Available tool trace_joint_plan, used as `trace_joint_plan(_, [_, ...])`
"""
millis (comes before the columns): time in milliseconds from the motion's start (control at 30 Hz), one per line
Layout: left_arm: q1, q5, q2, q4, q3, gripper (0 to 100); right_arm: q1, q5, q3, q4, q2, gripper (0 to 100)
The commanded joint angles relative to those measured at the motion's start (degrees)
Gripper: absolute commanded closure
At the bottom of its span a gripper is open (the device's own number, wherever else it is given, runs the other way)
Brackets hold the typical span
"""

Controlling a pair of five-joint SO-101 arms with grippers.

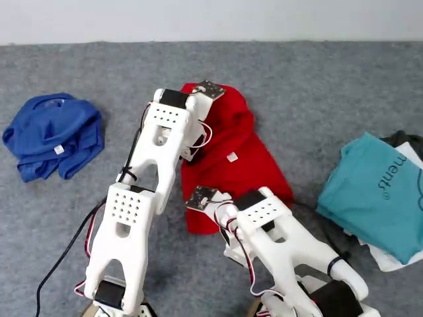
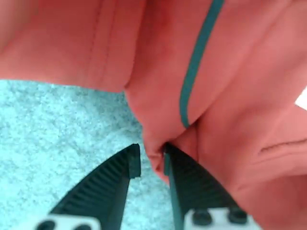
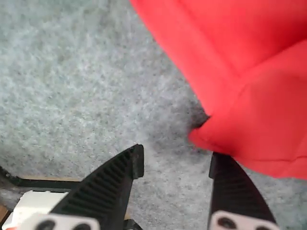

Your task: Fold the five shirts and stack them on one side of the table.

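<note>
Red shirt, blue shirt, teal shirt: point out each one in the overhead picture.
red shirt (image 1: 254, 165), high view, flat middle of the cloth.
blue shirt (image 1: 49, 125), high view, crumpled middle below the collar.
teal shirt (image 1: 370, 198), high view, middle of its top surface.

the left pincer (image 2: 152, 162) has its two black fingers nipped onto a fold at the red shirt (image 2: 240, 96) edge; a thin teal stripe (image 2: 196, 72) runs along the cloth toward the pinch, the grey surface (image 2: 48, 134) beside it.

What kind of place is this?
Probably a robot test table for folding clothes: two white robot arms, grey carpeted tabletop, a crumpled red cloth shirt and a blue cloth shirt.
</note>
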Motion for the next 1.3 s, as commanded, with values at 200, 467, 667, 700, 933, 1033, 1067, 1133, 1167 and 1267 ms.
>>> trace_joint_plan(200, [-0.3, -0.9, -0.5, 1.4, -0.1, 91, -0.3, 0.6, -5.5, 1.4, -0.3, 76.8])
trace_joint_plan(467, [-0.3, -0.9, -0.5, 1.4, -0.1, 91, -0.2, 0.6, -4.6, -5.1, 2.1, 76.8])
trace_joint_plan(667, [-0.3, -0.9, -0.5, 1.4, -0.1, 91, 0.8, 0.6, -4.4, -7.6, 6.8, 76.9])
trace_joint_plan(700, [-0.3, -0.9, -0.5, 1.4, -0.1, 91, 1.7, 0.6, -4.4, -8.5, 7.6, 76.9])
trace_joint_plan(933, [-0.3, -0.9, -0.5, 1.4, -0.1, 91, 9.3, 1.9, -4.5, -13.2, 11.7, 84.2])
trace_joint_plan(1033, [-0.3, -0.9, -0.5, 1.4, -0.1, 91, 9.4, 5.2, -4.5, -13.8, 11.9, 89.9])
trace_joint_plan(1067, [-0.3, -0.9, -0.5, 1.4, -0.1, 91, 9.4, 5.7, -4.5, -13.8, 11.9, 90.2])
trace_joint_plan(1133, [-0.3, -0.9, -0.5, 1.4, -0.1, 91, 9.4, 6.0, -4.5, -13.6, 11.8, 90.9])
trace_joint_plan(1167, [-0.3, -0.9, -0.5, 1.4, -0.1, 91, 9.4, 6.0, -4.5, -13.6, 11.8, 92.1])
trace_joint_plan(1267, [-0.3, -0.9, -0.5, 1.4, -0.1, 91, 9.5, 6.0, -4.9, -13.5, 11.7, 99.3])
